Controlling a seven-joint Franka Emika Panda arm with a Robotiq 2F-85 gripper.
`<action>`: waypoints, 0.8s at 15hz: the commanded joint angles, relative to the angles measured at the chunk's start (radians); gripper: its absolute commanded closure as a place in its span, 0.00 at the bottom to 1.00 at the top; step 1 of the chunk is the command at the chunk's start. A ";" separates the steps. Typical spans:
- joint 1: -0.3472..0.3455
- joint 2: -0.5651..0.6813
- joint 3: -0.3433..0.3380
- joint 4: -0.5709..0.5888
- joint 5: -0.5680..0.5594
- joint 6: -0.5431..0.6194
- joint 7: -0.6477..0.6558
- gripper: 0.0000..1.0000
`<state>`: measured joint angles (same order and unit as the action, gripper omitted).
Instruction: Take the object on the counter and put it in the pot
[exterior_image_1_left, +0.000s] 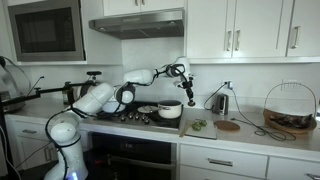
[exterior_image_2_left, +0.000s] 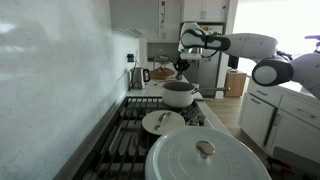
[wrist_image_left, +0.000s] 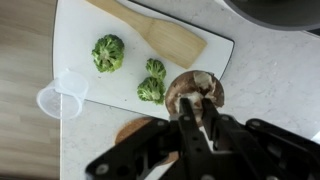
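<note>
Brown, wrinkled, rounded object (wrist_image_left: 195, 86) sits pinched in the narrow hand (wrist_image_left: 197, 104) above lumpy green florets (wrist_image_left: 108, 52) on a white board (wrist_image_left: 80, 20).

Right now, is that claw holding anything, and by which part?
Yes. The claw is shut on a brown mushroom-like piece, pinching it at the edge nearest the wrist camera.

In the wrist view the white cutting board (wrist_image_left: 90, 25) is crowded: 3 broccoli florets (wrist_image_left: 108, 52) at centre left, a wooden spatula (wrist_image_left: 165, 38) across the top and a clear cup (wrist_image_left: 62, 95) over its left edge. The bare speckled counter (wrist_image_left: 270, 80) at right lies open up to the pot (wrist_image_left: 280, 10) rim, upper right. In both exterior views the pot (exterior_image_1_left: 170, 110) (exterior_image_2_left: 180, 95) has an open mouth with free air above.
</note>
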<state>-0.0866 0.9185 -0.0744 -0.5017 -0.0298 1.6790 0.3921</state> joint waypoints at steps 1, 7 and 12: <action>0.023 -0.037 -0.007 0.006 -0.026 -0.051 -0.031 0.96; 0.070 -0.055 -0.004 0.107 -0.026 -0.198 -0.092 0.96; 0.086 -0.089 0.001 0.105 -0.014 -0.279 -0.119 0.96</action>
<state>-0.0042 0.8630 -0.0743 -0.3810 -0.0398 1.4615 0.3068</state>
